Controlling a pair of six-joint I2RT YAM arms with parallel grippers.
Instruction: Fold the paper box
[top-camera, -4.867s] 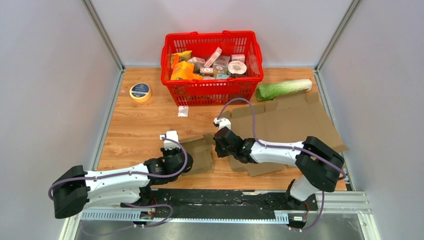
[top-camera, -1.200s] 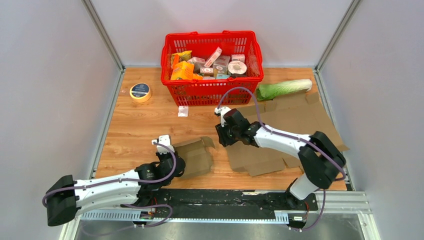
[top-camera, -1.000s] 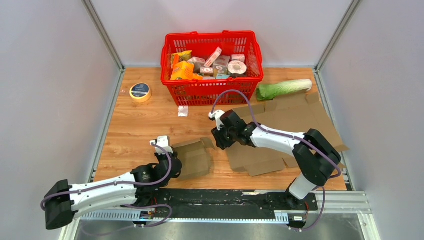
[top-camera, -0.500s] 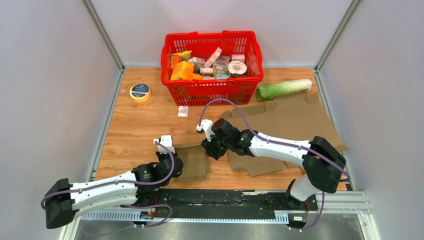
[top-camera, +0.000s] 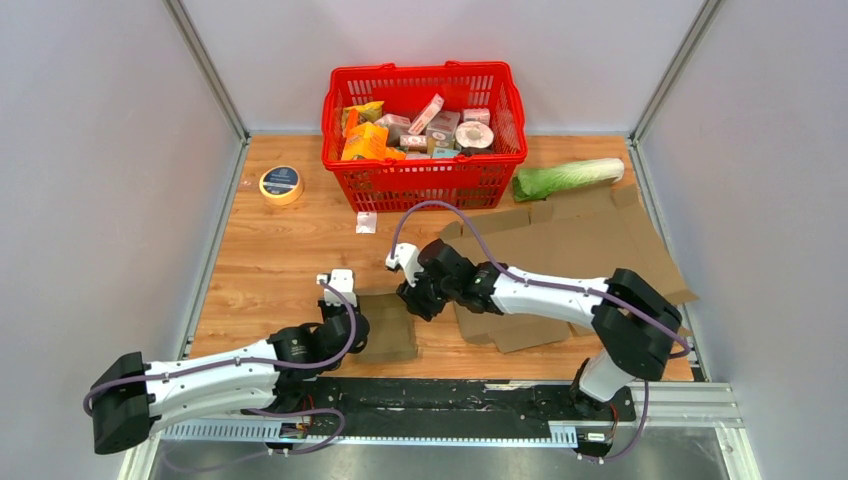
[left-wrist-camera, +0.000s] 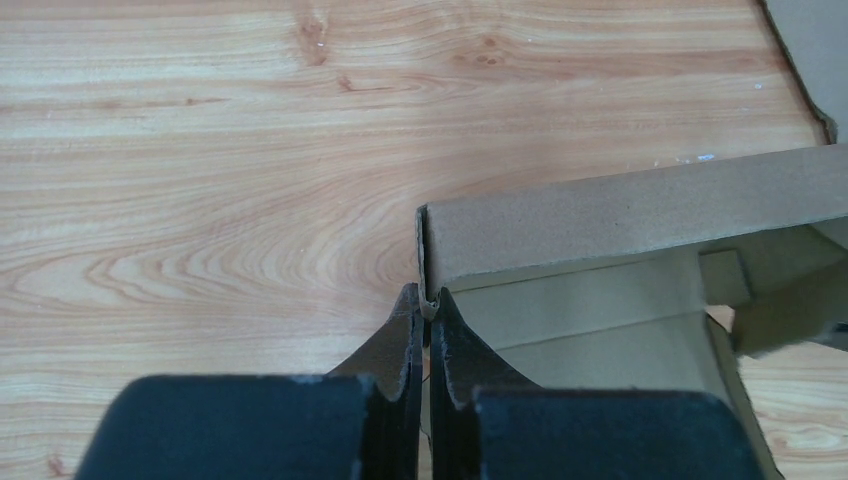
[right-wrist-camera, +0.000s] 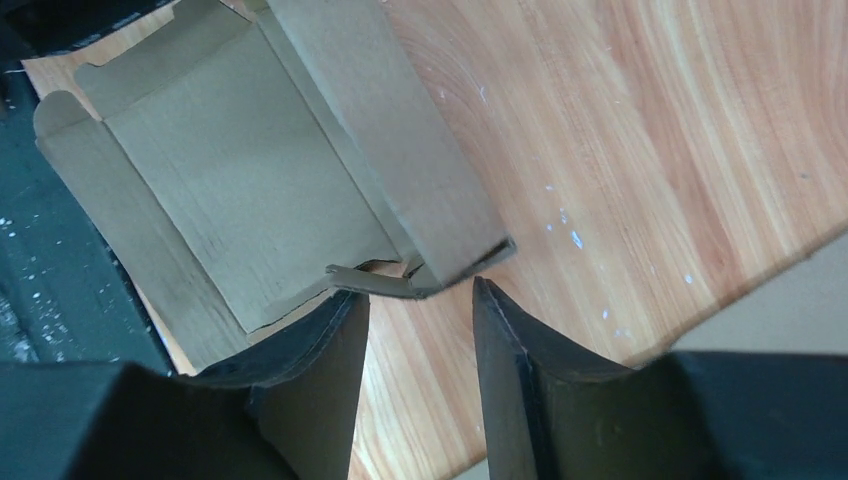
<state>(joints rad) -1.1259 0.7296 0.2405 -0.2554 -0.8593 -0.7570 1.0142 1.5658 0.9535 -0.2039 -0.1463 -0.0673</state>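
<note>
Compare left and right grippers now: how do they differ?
Left gripper has its fingers shut on the paper box wall; right gripper has its fingers apart, gripping nothing. Left gripper is at the box's left edge; right gripper at its right corner flap. Both are low at the same box.

The box (top-camera: 388, 335) is plain brown cardboard, as is the flat sheet (top-camera: 590, 240) at 3 o'clock. The table (top-camera: 280, 260) is pale orange wood with wavy grain. At 12 o'clock the basket (top-camera: 425, 185) is bright red mesh. At 10 the tape (top-camera: 281, 184) is yellow, dark blue in the centre. At 1 the cabbage (top-camera: 567, 177) is light green. The arms (top-camera: 545, 290) are white and black, their cables (top-camera: 440, 203) purple.
</note>
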